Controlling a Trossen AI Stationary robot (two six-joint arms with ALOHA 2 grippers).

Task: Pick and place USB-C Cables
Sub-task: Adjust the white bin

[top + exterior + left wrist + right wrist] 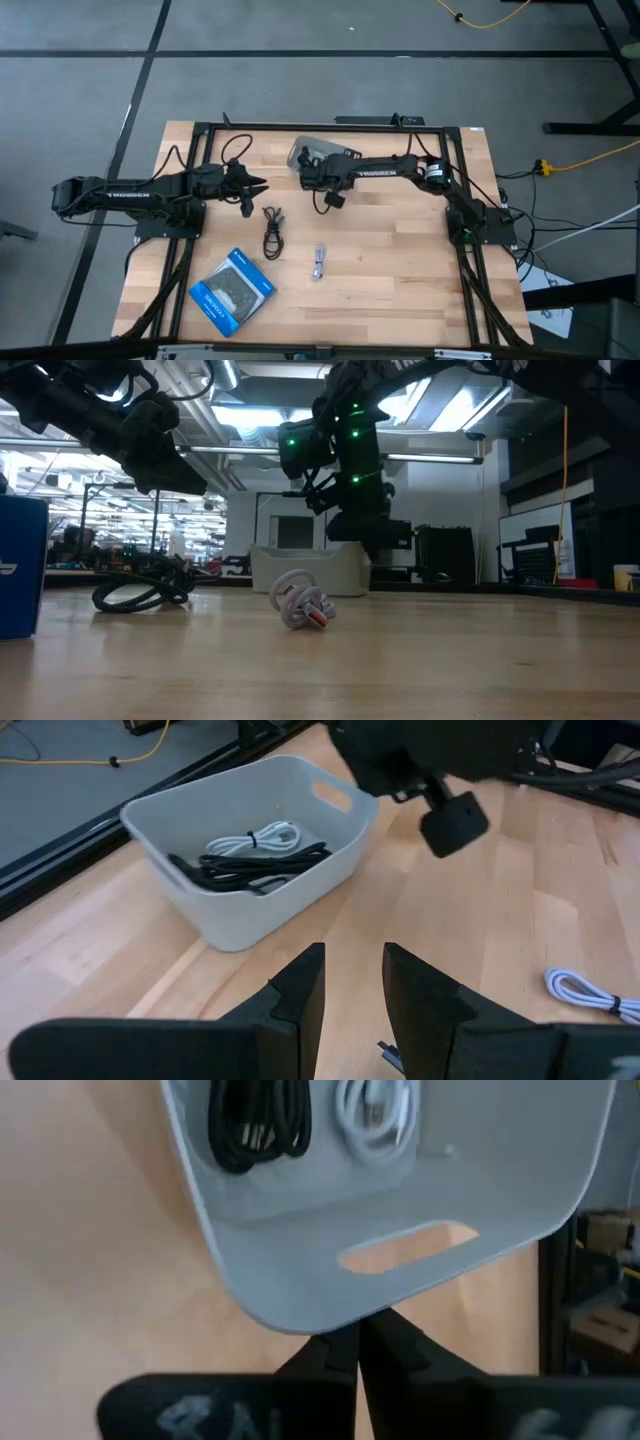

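A pale grey bin (pixel 303 152) stands at the table's far side. It holds a black cable bundle (pixel 255 1125) and a white one (pixel 375 1120); both also show in the left wrist view as a black bundle (pixel 250 868) and a white bundle (pixel 255 842). One black cable (pixel 272 232) and one pale grey cable (pixel 319 262) lie flat on the table. My right gripper (pixel 358 1342) is shut and is at the bin's near rim by its handle slot. My left gripper (pixel 258 185) is open narrowly. It is raised above the table, just beyond the black cable's far end.
A flat blue-and-black packet (pixel 232 290) lies near the table's front left. The pale cable (pixel 300 605) and black cable (pixel 140 595) lie apart on bare wood. A black frame runs around the table's edges. The right arm's wrist block (pixel 455 820) hangs beside the bin (pixel 250 920).
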